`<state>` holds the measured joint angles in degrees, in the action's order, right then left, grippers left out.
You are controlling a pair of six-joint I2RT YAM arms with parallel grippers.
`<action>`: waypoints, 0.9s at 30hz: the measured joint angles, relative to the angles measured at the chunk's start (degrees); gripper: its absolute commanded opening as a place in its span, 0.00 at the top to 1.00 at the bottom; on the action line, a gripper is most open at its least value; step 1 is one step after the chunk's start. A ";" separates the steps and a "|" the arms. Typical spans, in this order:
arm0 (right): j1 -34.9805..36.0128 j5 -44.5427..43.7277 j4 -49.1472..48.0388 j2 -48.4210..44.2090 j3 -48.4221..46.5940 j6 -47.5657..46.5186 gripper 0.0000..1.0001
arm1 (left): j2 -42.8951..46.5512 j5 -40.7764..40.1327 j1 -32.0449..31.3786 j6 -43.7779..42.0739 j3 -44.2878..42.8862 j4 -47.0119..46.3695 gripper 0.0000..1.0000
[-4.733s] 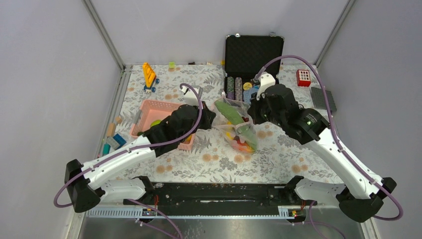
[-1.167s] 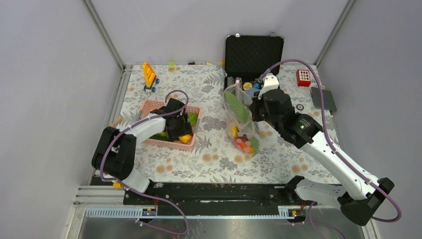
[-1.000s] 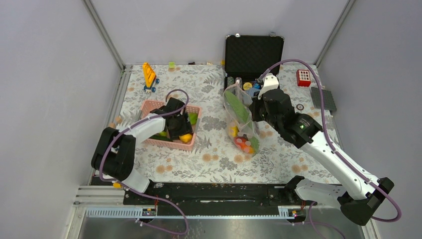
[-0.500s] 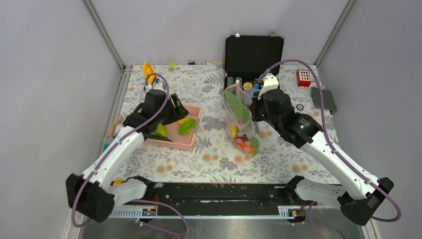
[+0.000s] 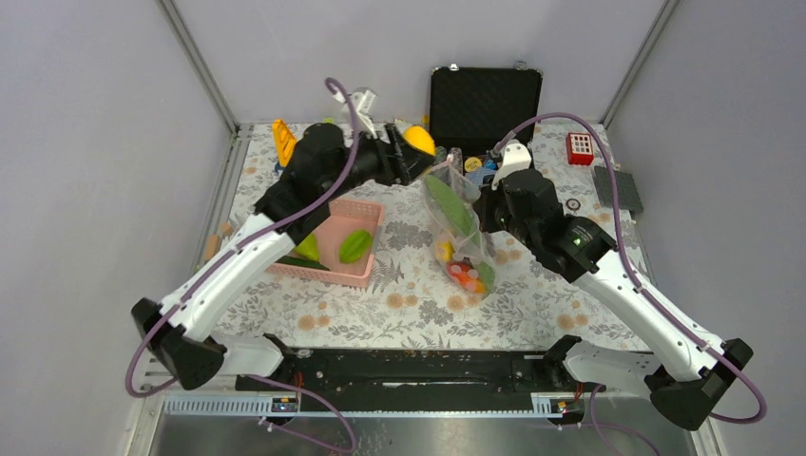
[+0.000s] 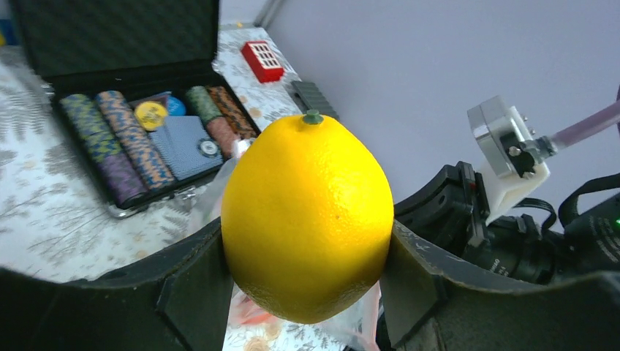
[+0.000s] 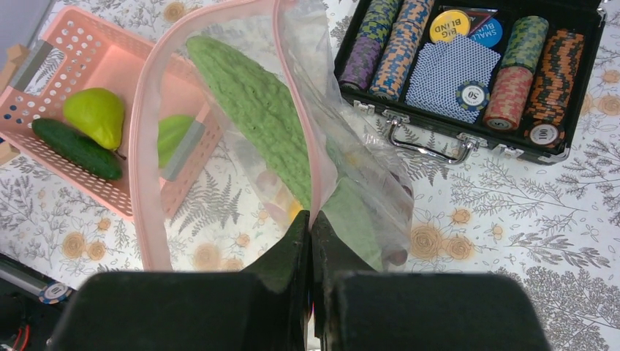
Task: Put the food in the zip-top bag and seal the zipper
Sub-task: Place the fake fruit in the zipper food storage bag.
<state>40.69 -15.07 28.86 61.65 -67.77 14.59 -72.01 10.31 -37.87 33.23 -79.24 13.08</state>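
My right fingers point(image 7: 292, 248), black and pressed together at bottom centre, pinch the thin pale-pink zipper strip point(image 7: 146, 183) of a clear soft plastic zip-top bag point(image 7: 358, 168). The strip loops up and to the left, leaving the mouth open. Inside the bag a long bumpy green vegetable point(image 7: 248, 110) lies slanted. At left, a pink latticed plastic basket point(image 7: 69, 44) holds a pale green pear-shaped fruit point(image 7: 93, 115) just beside a smooth dark green cucumber point(image 7: 75, 148). At upper right, an open black hard case point(image 7: 439, 130) holds striped poker chips point(image 7: 380, 40) and blue-backed playing cards point(image 7: 457, 73). Basket and case sit on a floral-patterned counter point(image 7: 512, 219).

citrus point(image 5: 419, 140) — lifted off basket point(image 5: 328, 274), near bag point(image 5: 468, 249)
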 measured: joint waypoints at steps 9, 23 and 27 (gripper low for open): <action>0.00 1.70 0.96 -0.02 -1.57 1.44 1.00 | -12.39 3.82 -5.20 -1.42 -3.65 -1.77 0.71; -0.04 2.32 2.14 -0.04 -1.81 3.76 1.00 | -10.45 4.55 -8.33 -3.76 0.00 -0.70 0.26; -0.04 2.32 2.16 -0.04 -1.81 3.91 1.00 | -10.08 5.40 -8.46 -4.59 0.42 0.02 0.01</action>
<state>40.64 -12.75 31.03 61.60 -69.58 18.50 -82.08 15.70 -46.33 28.64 -78.83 13.10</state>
